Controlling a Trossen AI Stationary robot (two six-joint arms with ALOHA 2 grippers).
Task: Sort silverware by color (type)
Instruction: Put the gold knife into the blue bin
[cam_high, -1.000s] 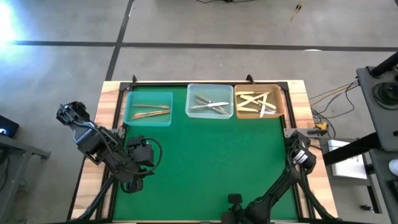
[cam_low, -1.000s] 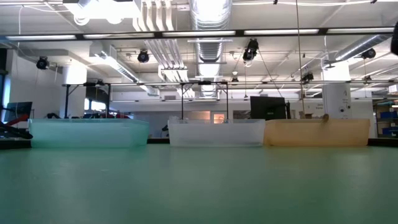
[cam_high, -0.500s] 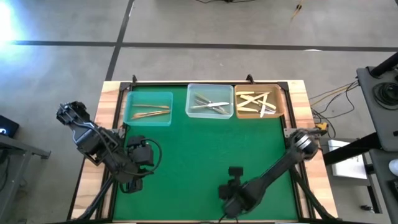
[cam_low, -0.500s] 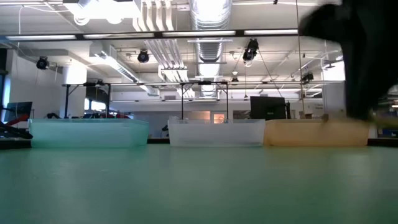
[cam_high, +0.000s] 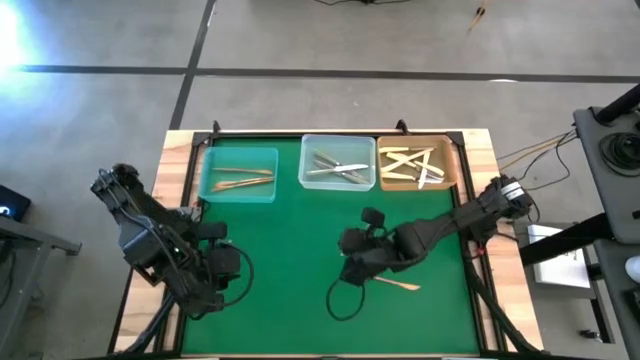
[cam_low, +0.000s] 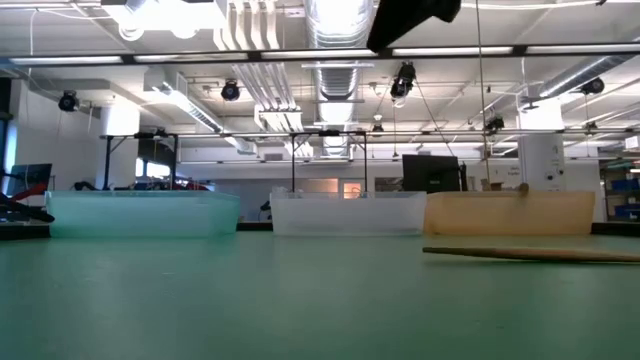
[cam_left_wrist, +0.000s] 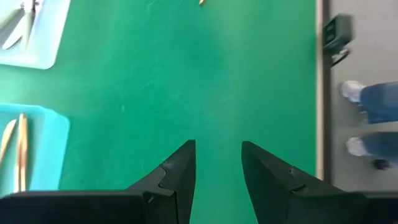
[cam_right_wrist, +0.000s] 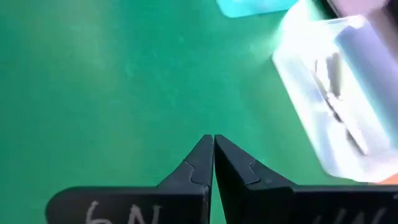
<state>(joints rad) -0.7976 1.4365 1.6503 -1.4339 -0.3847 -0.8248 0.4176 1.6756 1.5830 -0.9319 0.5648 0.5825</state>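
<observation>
One slim golden-bronze piece (cam_high: 396, 283) lies flat on the green mat, right of centre; it also shows in the low view (cam_low: 530, 254). Other golden-bronze pieces lie in the blue tray (cam_high: 240, 173), silver ones in the clear tray (cam_high: 338, 163), and cream ones in the amber tray (cam_high: 417, 165). My right gripper (cam_high: 350, 262) is shut and empty above the mat's middle, just left of the loose piece; its wrist view (cam_right_wrist: 213, 155) shows the fingertips closed together. My left gripper (cam_high: 228, 268) is open and empty over the mat's near left; the gap shows in its wrist view (cam_left_wrist: 217, 168).
The three trays stand in a row along the mat's far edge. A black cable loop (cam_high: 340, 298) hangs by the right arm. A person's legs and shoes (cam_left_wrist: 367, 118) stand on the floor beyond the table's near side.
My right arm has swung from the near right corner up and toward the table's middle. A golden-bronze piece now lies on the mat near it, where none showed before. My left gripper has come down a little.
</observation>
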